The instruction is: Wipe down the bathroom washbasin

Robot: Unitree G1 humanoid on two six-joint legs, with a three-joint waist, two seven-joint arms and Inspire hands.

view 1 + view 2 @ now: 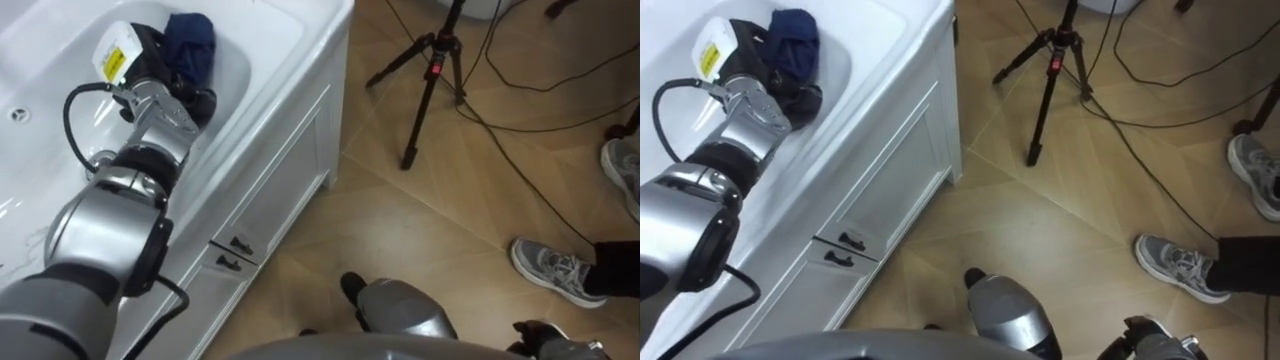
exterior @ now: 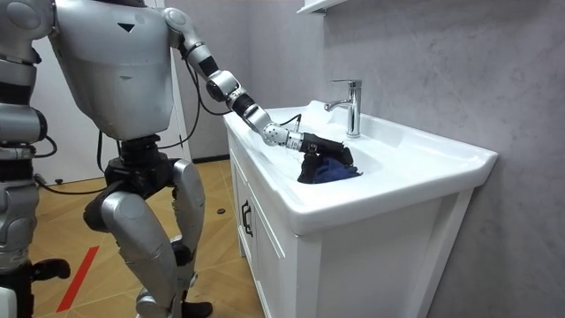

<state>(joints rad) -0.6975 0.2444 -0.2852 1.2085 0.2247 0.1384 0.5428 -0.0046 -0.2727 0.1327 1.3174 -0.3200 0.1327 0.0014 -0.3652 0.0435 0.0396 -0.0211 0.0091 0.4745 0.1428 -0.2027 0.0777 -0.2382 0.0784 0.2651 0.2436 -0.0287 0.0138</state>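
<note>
While the robot stands at the white counter [image 2: 388, 190] on its left, the basin [image 1: 262, 62] sits far left, with the tap [image 2: 351, 104] on the far rim. Cloth [image 1: 190, 45] (dark blue, bunched) lies in the bowl under the left hand [image 1: 152, 55]; fingers look curled into it, gripping. Right hand [image 2: 35, 268] hangs at its side; fingers: open. Cloth is likely soft and light and will ball up. Hold the bunched middle and press flat, since the glazed wall looks slick.
</note>
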